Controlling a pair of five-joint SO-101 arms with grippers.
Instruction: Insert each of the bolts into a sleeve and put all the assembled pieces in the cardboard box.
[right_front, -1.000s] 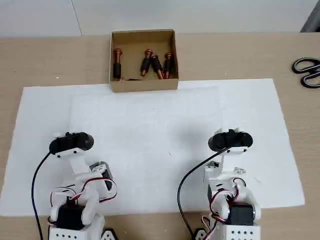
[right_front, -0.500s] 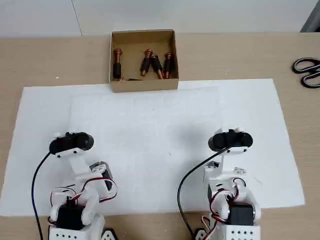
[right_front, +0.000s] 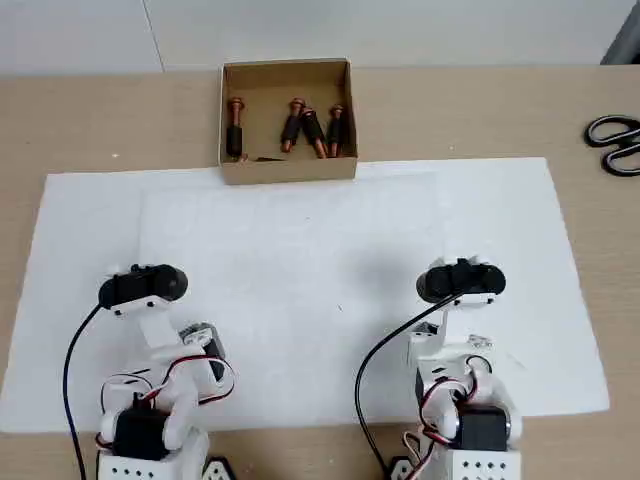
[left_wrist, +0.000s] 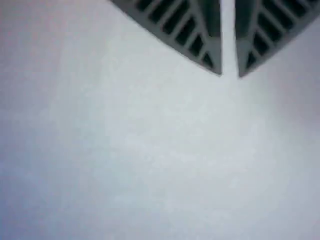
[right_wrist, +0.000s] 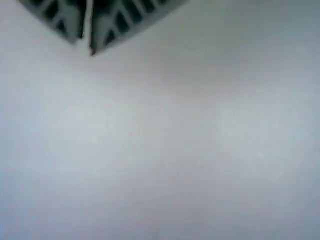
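Note:
The cardboard box (right_front: 286, 165) stands at the far middle of the table. Inside it lie several copper bolts in black sleeves: one apart at the left (right_front: 235, 126), the others bunched toward the right (right_front: 313, 129). Both arms are folded back at the near edge of the white sheet, well short of the box. My left gripper (left_wrist: 229, 74) hangs close over bare white paper, its grey ribbed fingers (left_wrist: 200, 42) nearly together and holding nothing. My right gripper (right_wrist: 87, 44) is likewise just above the paper, its fingers (right_wrist: 117, 25) pressed close with nothing between them.
A large white paper sheet (right_front: 300, 260) covers the middle of the wooden table. A pair of scissors (right_front: 615, 143) lies at the far right edge. Black cables run from each arm's base at the near edge.

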